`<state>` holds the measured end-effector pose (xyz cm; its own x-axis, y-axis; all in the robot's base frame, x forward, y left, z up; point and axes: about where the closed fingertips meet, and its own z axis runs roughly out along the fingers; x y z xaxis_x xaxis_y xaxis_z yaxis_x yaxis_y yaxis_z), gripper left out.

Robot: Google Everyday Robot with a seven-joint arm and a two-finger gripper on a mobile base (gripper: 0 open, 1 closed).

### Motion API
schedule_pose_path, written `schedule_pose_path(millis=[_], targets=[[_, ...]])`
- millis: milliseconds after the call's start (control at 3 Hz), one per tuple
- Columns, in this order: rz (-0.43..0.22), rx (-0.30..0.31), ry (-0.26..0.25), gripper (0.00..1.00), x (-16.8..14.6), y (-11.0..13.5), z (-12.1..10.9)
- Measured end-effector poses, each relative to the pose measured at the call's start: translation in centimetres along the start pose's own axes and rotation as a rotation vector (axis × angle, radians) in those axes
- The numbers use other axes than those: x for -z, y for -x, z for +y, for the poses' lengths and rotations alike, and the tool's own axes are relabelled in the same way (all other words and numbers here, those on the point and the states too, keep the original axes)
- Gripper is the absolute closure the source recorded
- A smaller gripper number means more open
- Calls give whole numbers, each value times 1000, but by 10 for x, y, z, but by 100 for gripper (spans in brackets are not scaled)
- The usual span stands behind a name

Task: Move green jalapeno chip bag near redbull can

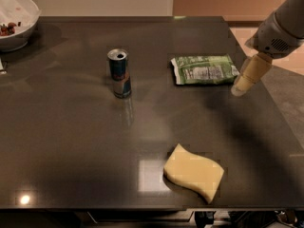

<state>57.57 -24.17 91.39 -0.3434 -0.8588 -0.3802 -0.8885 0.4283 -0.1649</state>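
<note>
The green jalapeno chip bag (205,69) lies flat on the dark table (71,141) at the right of the middle, white printed panel facing up. The redbull can (119,73) stands upright to its left, about a bag's length away. My gripper (240,88) comes in from the right on the white arm (281,27). Its cream tip hangs just off the bag's right end, slightly nearer the front, a little above the table. It holds nothing.
A wavy yellow sponge (194,172) lies near the table's front edge. A white bowl (14,18) with some food stands at the back left corner. The table's right edge runs just below the arm.
</note>
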Motion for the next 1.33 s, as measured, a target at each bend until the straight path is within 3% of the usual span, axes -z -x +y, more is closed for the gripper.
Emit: schedule_pose_path(millis=[667, 1333], targets=[[-26, -96, 35, 0, -63, 4, -47], [-28, -165, 34, 0, -95, 4, -67]])
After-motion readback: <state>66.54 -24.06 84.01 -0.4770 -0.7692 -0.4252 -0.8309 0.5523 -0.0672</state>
